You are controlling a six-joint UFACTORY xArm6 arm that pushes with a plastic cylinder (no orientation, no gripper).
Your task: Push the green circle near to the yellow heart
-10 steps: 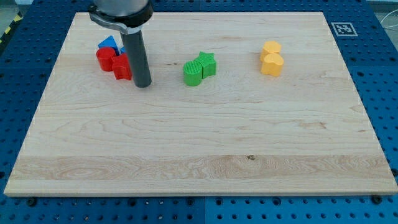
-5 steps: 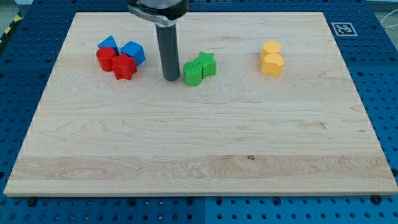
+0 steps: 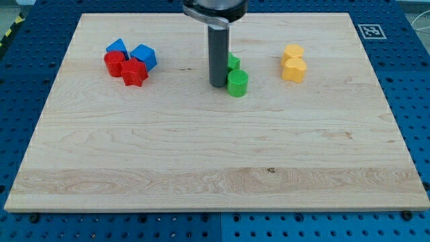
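Observation:
The green circle (image 3: 237, 83) lies on the wooden board (image 3: 215, 148), a little above and right of the middle. My tip (image 3: 218, 85) rests right against its left side. A second green block, the star (image 3: 233, 62), sits just behind the circle, partly hidden by the rod. The yellow heart (image 3: 294, 69) lies to the view's right of the circle, with another yellow block (image 3: 292, 52) touching it from above. A gap of bare board separates the circle from the heart.
At the view's upper left is a cluster of two blue blocks (image 3: 143, 56) (image 3: 117, 47) and two red blocks (image 3: 134, 72) (image 3: 113, 62). A printed marker tag (image 3: 369, 31) sits at the board's top right corner.
My tip has moved from beside the red and blue cluster rightward to the green blocks and has pushed the green circle to the right, toward the yellow heart.

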